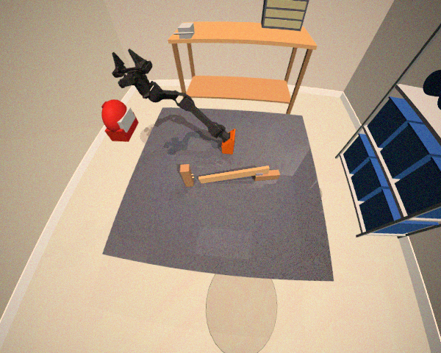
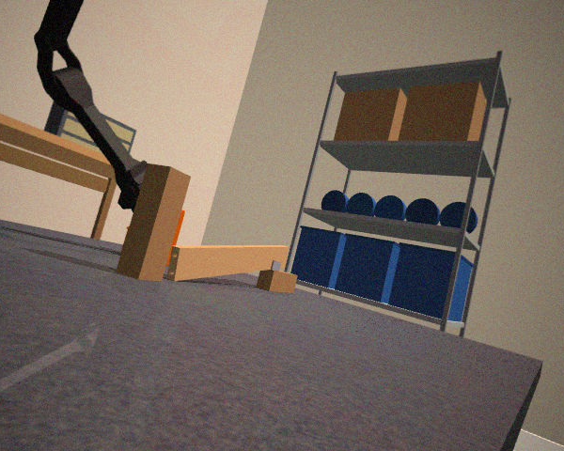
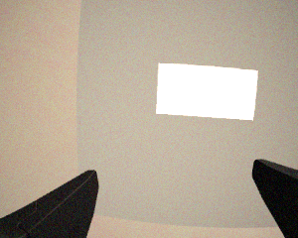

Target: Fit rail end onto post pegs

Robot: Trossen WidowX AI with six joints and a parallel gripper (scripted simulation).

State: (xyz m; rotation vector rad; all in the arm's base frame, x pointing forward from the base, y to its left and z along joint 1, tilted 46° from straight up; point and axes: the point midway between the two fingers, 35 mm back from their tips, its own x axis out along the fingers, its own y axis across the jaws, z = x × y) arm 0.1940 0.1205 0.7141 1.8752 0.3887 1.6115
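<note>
The wooden rail [image 1: 232,174] [image 2: 224,260] slopes, its far end at the bracket [image 1: 259,174] [image 2: 275,265] on the footboard block [image 1: 270,175] [image 2: 277,281] and its near end down on the table. A small gap separates that near end from the upright wooden post [image 1: 187,176] [image 2: 153,225]. The two pegs [image 1: 192,176] stick out of the post toward the rail in the top view; the post hides them in the exterior view. Holes show in the rail's end. My gripper [image 1: 121,51] [image 3: 177,175] is open and empty, raised high and away from the rail and post.
The arm rises from its orange base [image 1: 228,142], behind the rail on the dark table top [image 1: 220,212] [image 2: 273,364]. A red object [image 1: 116,119] is at the left beyond the table. A workbench [image 1: 239,33] stands behind, and shelves with blue bins [image 1: 380,170] [image 2: 350,267] stand at the right.
</note>
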